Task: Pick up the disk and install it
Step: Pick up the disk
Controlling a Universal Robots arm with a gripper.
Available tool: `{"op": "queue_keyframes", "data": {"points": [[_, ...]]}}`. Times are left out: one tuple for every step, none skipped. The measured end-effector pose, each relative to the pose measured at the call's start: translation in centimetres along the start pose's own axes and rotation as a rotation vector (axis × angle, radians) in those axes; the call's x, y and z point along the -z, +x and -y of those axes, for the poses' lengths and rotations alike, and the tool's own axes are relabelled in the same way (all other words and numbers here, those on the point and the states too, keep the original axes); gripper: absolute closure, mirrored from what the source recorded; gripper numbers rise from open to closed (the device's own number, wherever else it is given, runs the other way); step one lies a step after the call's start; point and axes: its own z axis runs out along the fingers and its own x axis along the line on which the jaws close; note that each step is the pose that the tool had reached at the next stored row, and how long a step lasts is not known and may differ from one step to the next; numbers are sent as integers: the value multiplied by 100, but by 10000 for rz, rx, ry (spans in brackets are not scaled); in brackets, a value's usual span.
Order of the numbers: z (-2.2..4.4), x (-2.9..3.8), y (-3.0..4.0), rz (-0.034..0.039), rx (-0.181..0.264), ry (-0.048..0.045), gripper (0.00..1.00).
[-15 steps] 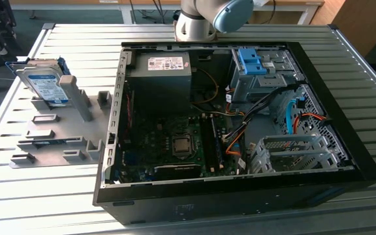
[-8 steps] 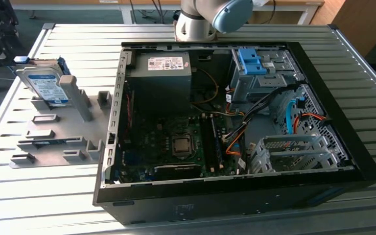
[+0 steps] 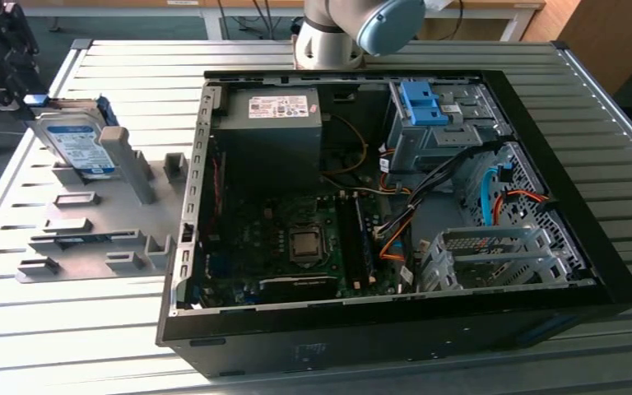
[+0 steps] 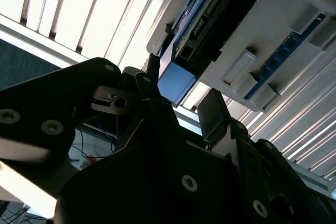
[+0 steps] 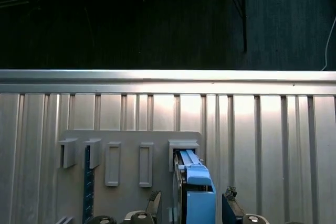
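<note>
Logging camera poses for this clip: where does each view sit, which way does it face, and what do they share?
Exterior view: off the arm, raised, looking down on the slatted table and open computer case; an arm joint shows at the far edge.
First wrist view: on the arm, looking past the gripper to the disk standing in the grey fixture.
Second wrist view: on the arm, behind the gripper's dark body, facing the disk's end.
Shared: both wrist views show fingers apart either side of the disk.
</note>
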Motion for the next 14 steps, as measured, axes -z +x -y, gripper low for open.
{"op": "queue_keyframes", "data": {"points": [[1,-18,1,0,0,-1,44],[1,-36,1,0,0,0,44],[1,-47,2,0,0,0,44],[1,-48,2,-1,0,-2,44],[1,-48,2,-2,0,-3,44],[1,-48,2,-2,0,-3,44],[1,-50,2,-1,0,-1,44],[1,-50,2,-1,0,-1,44],[1,-50,2,-1,0,-2,44],[1,-50,2,-1,1,-1,44],[1,-51,2,-1,0,-1,44],[1,-51,2,-1,0,-1,44],[1,-52,2,-1,0,0,44],[1,-53,2,0,1,0,44]]}}
